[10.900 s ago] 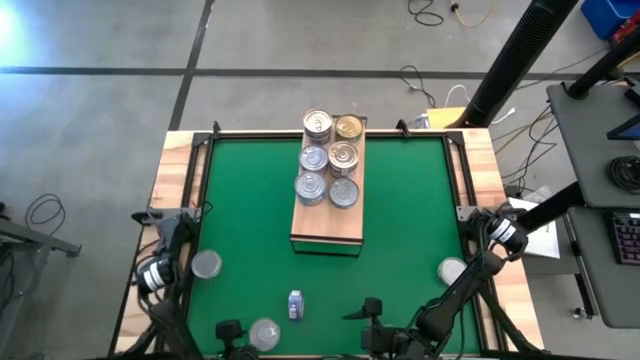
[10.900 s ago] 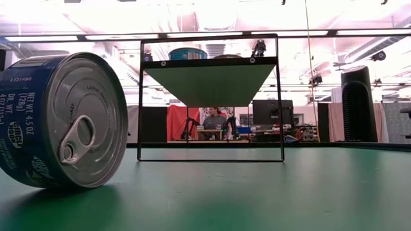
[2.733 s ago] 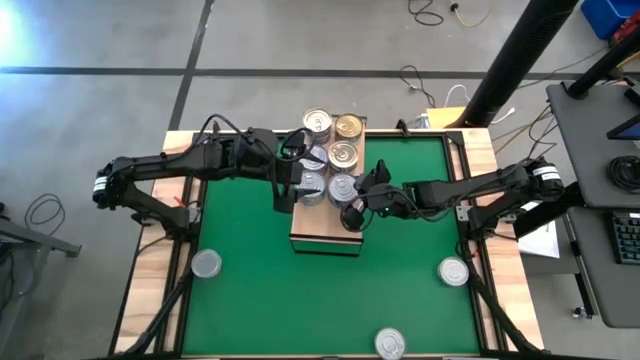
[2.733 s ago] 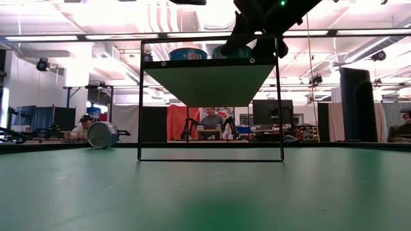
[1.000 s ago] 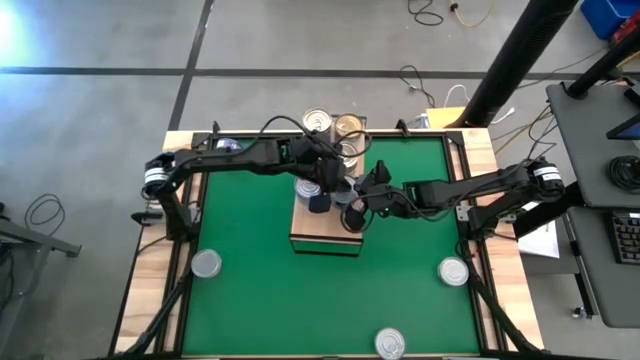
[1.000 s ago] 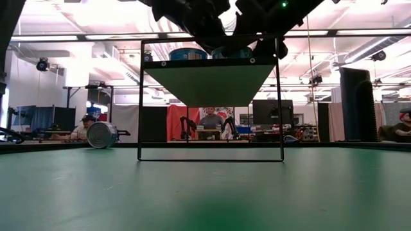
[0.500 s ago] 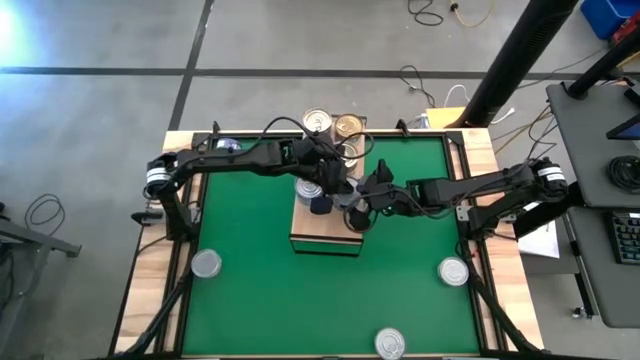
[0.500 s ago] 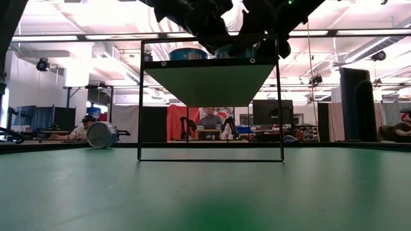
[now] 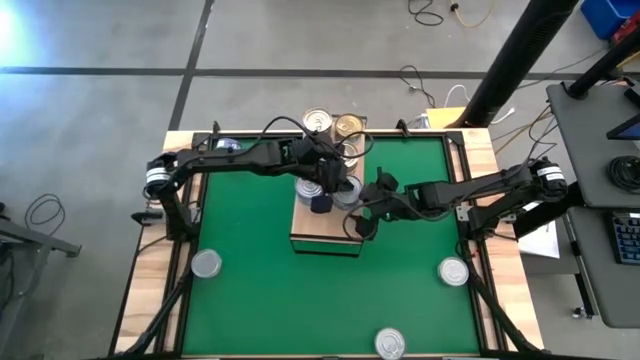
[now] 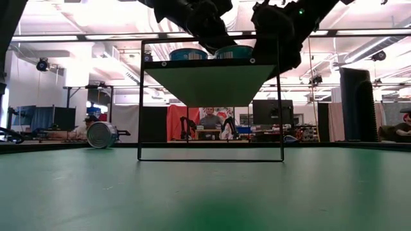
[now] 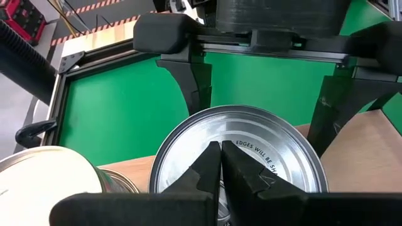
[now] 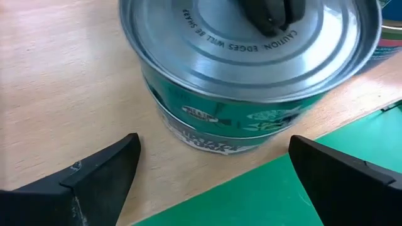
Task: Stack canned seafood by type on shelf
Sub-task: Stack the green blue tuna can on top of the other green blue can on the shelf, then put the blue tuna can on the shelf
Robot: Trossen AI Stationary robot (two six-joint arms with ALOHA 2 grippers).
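The shelf (image 9: 326,228) stands mid-table with several tins of canned seafood on it, silver-topped (image 9: 318,122) and gold-topped (image 9: 348,126). Near its right edge a teal, silver-lidded tin (image 12: 251,122) sits on top of another tin. My left gripper (image 11: 220,157), shut, reaches in from the table's left with its tips on that top tin's lid. My right gripper (image 12: 217,172) is open at the shelf's right side (image 9: 360,225). Its fingers (image 12: 94,169) stand wide on either side of the stack, clear of it. My left gripper presses its shut fingertips (image 12: 270,14) down on the top tin's silver lid (image 11: 270,147), about at the lid's middle. The fingers slant down from the table's left and far side. The tin stands upright on the tin below it.
Three loose tins lie on the green mat: near left (image 9: 206,264), near right (image 9: 453,271) and at the near edge (image 9: 389,343). The shelf's near end (image 9: 325,235) is bare wood. In the low view one tin (image 10: 101,135) lies on its side at far left.
My right gripper, still open, has drawn back a little from the stacked tin toward the table's near right and tipped further down. My left gripper has stayed on the lid, and the stack has kept its place.
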